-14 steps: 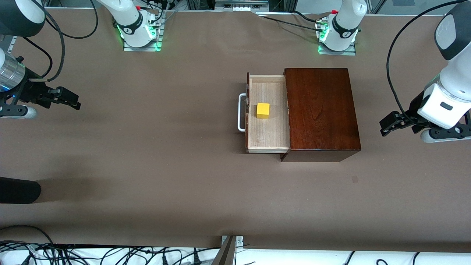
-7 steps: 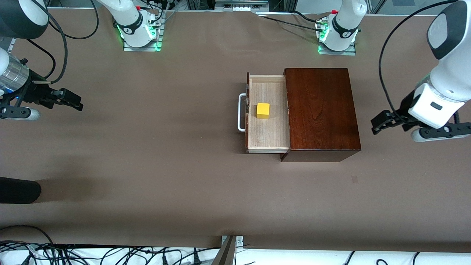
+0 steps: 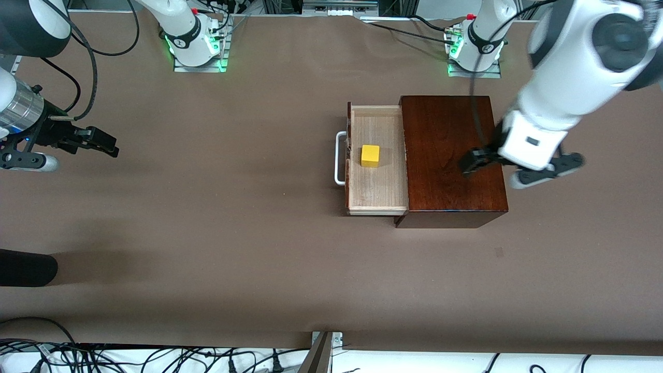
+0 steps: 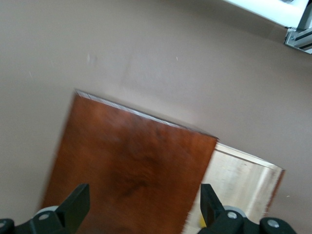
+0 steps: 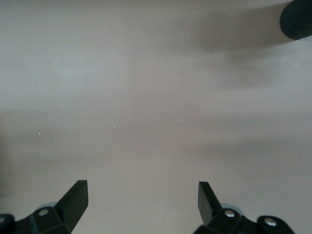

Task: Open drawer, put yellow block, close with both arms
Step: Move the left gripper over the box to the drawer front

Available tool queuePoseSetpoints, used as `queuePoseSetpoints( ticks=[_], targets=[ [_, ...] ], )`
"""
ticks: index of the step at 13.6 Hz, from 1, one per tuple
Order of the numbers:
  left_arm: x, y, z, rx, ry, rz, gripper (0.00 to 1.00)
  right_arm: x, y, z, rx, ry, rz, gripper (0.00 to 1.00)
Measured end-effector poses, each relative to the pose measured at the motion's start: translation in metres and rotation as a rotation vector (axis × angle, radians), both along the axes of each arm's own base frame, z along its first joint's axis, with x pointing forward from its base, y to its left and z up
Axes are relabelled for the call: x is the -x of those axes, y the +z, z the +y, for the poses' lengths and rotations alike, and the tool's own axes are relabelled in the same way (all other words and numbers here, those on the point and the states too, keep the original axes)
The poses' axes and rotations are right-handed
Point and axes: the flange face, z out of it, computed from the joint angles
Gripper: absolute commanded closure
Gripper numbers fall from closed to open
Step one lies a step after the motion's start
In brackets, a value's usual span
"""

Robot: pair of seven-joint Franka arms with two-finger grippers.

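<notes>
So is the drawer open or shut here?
Open: the drawer sticks out of the box, with the block lying inside.

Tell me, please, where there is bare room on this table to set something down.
The widest bare patch lies nearer the front camera than the box and drawer. Bare table also runs from the handle toward the right claw. It is crowded over the box, where the left claw hangs, and around the block.

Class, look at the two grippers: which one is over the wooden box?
The left gripper is, open over the box. The right gripper is open over bare table.
</notes>
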Motion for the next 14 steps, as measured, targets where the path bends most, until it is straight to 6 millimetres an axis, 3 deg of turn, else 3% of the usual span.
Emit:
queuePoseSetpoints(
  ticks=[5, 9, 14],
  targets=[
    [0.033, -0.061, -0.108, -0.05, 0.225, 0.107, 0.0, -0.001, -0.001, 0.0, 0.001, -0.003, 0.001, 0.0],
    [0.08, -0.114, -0.195, -0.118, 0.302, 0.165, 0.0, -0.001, -0.002, -0.001, 0.002, -0.005, 0.001, 0.0],
    [0.117, -0.151, -0.268, -0.154, 0.385, 0.174, 0.0, -0.003, -0.006, -0.001, 0.003, -0.009, 0.009, 0.0]
  ],
)
